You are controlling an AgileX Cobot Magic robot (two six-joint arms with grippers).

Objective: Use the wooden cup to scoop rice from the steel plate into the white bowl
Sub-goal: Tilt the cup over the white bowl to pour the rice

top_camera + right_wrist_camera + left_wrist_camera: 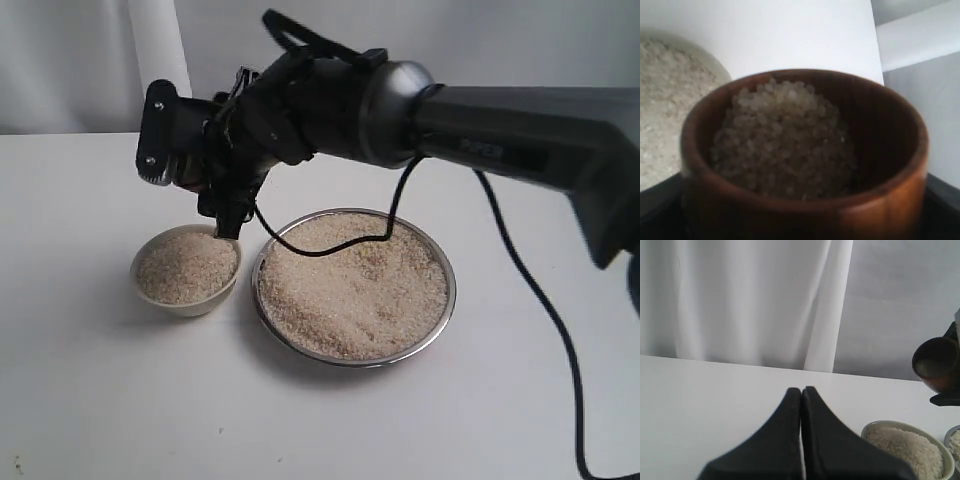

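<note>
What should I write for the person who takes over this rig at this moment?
Left tool: shut, empty, over the table.
Right tool: shut on the wooden cup, which holds rice, raised close over the white bowl.
Steel plate: beside the bowl, much rice in it.
Done: bowl is well filled.
Left: empty the cup into the bowl; scoop more if needed.
</note>
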